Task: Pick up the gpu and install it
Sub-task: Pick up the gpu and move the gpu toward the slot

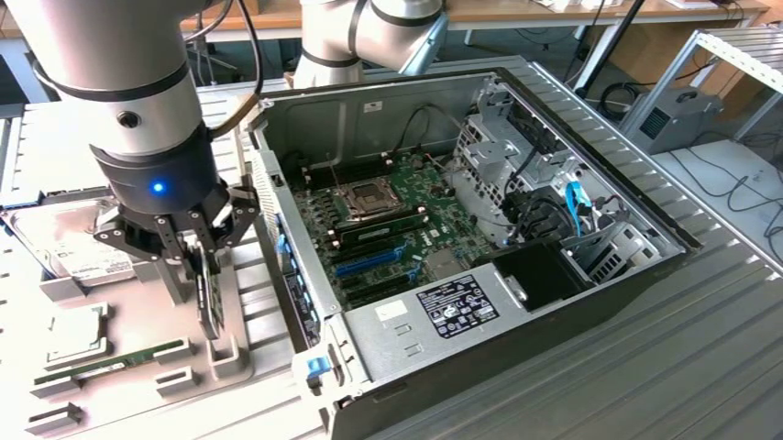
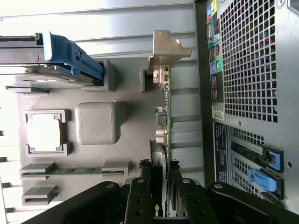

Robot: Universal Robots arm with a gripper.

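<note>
We are over the grey tray (image 1: 128,316) on the exterior view's left, and the arm (image 1: 123,101) hangs straight down above it. The jaws stand about a third open and are closed on the gpu (image 1: 211,291), one pad against each flat face of the card. The gpu stands upright on its long edge, its lower edge at the slotted holder (image 1: 223,350) on the tray; we cannot tell whether it has cleared the slot. From the wrist view we see the card edge-on between the jaws, with its metal bracket (image 2: 166,46) at the end away from them.

On the tray, the silver hard drive (image 1: 71,246) lies to the far left of the card; the processor chip (image 1: 76,335) sits in its frame nearer to us, and the slim green memory stick (image 1: 113,359) lies nearer still. Just to the right of the tray the open computer case (image 1: 490,390) lies on its side on the ribbed metal surface (image 1: 648,367), with the motherboard (image 1: 404,213) facing up.
</note>
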